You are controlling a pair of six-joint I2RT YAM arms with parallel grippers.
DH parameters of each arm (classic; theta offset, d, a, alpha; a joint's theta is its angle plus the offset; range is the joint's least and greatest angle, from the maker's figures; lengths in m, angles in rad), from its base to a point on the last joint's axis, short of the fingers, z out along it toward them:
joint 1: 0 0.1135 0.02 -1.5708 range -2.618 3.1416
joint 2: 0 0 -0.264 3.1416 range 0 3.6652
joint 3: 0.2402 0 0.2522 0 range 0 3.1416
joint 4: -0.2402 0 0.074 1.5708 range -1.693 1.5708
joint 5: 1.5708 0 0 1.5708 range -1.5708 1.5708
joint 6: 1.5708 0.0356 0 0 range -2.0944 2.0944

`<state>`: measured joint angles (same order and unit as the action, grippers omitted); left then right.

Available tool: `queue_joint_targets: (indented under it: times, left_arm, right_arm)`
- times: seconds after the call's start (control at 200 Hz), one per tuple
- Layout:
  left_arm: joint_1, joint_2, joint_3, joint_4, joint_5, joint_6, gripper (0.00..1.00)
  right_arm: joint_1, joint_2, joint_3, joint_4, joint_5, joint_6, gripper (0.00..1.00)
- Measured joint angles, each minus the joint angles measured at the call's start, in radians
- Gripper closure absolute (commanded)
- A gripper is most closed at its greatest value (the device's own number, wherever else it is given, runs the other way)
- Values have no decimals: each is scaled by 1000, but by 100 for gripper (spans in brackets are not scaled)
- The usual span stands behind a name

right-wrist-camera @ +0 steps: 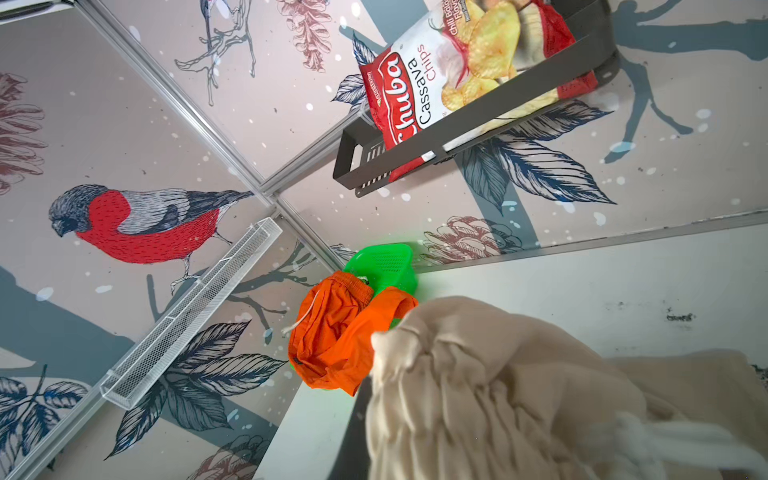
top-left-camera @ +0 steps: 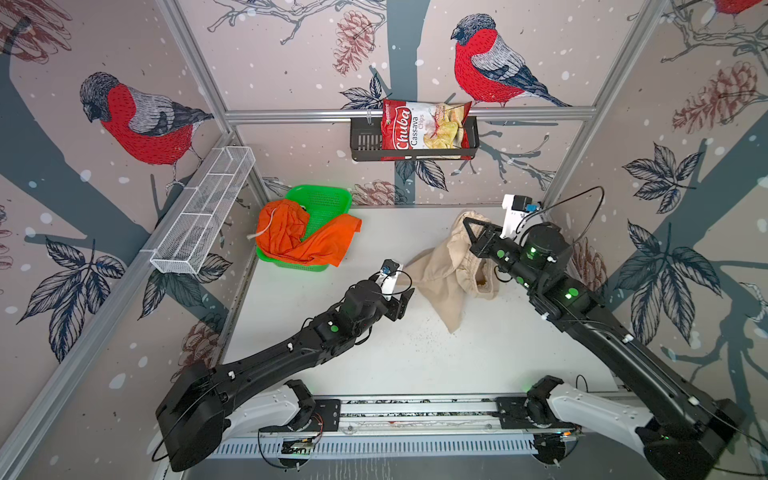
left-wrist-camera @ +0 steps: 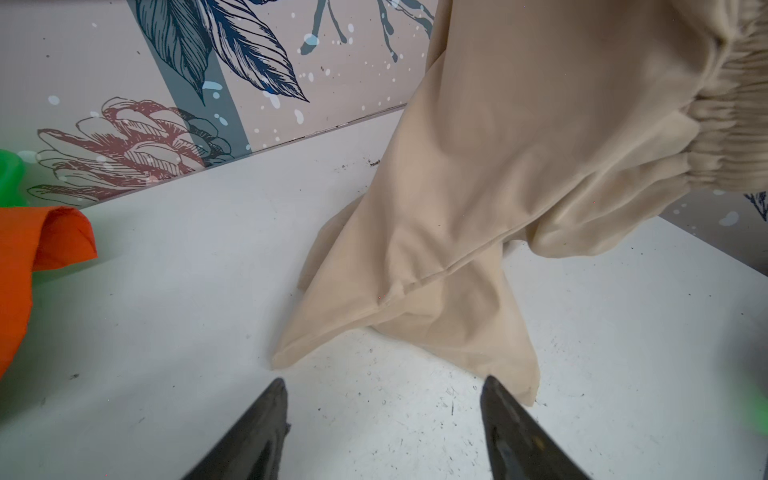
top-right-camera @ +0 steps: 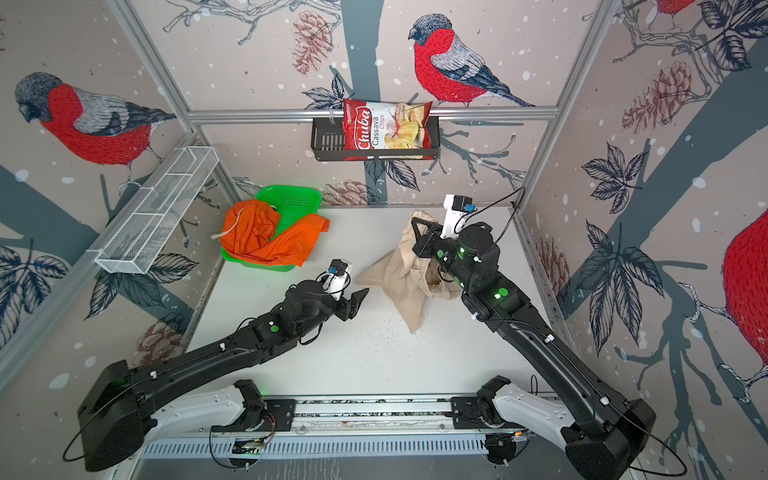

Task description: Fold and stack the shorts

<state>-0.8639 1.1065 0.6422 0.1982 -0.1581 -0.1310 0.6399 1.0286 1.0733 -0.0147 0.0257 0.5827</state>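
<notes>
My right gripper (top-left-camera: 467, 221) (top-right-camera: 414, 222) is shut on the gathered elastic waist of the beige shorts (top-left-camera: 444, 270) (top-right-camera: 403, 274) and holds them up at the back right. Their legs hang down and the hems rest on the white table (top-left-camera: 415, 357). In the right wrist view the bunched waistband (right-wrist-camera: 478, 395) hides the jaws. My left gripper (top-left-camera: 405, 301) (top-right-camera: 356, 302) (left-wrist-camera: 384, 380) is open and empty, well above the table just short of the beige leg hems (left-wrist-camera: 415, 324). The orange shorts (top-left-camera: 299, 241) (top-right-camera: 266, 241) (right-wrist-camera: 336, 332) lie crumpled across the green basket (top-left-camera: 328, 199) at the back left.
A black wall basket (top-left-camera: 365, 141) with a red chips bag (top-left-camera: 424, 126) hangs on the back wall. A white wire shelf (top-left-camera: 208, 208) is fixed to the left wall. Bare table lies in front of the beige shorts, between the two arms.
</notes>
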Motion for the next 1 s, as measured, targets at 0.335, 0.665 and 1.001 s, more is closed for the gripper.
queue_joint_targets:
  times: [0.335,0.665,1.001]
  left_arm:
    - [0,76,70,75,89,64,28]
    - [6,199,41,207,64,249,23]
    - [60,281,-67,449,65,317,22]
  right_arm:
    - [80,11,72,37,71,-10,100]
    - [87,56,274,-16,9,-71,99]
    - [86,86,373,-105,-84,-113,99]
